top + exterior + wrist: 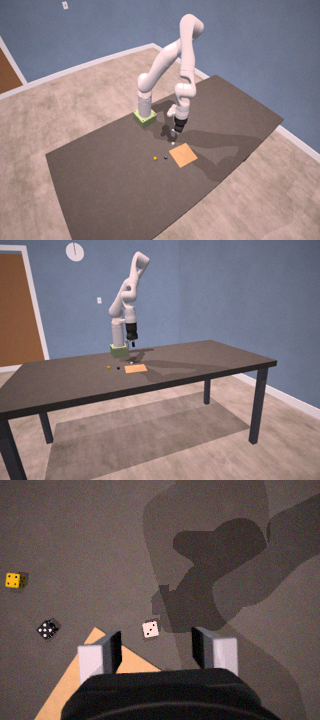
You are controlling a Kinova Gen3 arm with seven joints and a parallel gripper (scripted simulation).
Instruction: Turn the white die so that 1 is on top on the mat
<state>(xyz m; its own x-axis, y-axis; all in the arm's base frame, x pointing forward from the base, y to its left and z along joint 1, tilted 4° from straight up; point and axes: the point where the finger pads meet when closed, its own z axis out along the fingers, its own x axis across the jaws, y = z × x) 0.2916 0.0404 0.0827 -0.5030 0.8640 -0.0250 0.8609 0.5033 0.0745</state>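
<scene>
The white die lies on the dark table just off a corner of the orange mat, showing three pips on top. It also shows in the top view and the exterior view. My gripper hangs above the die, open and empty, with the die between the fingers' line of sight but well below them. The gripper shows in the top view and the exterior view. The mat lies flat on the table.
A black die and a yellow die lie on the table left of the mat, apart from each other. The arm's green base stands behind the dice.
</scene>
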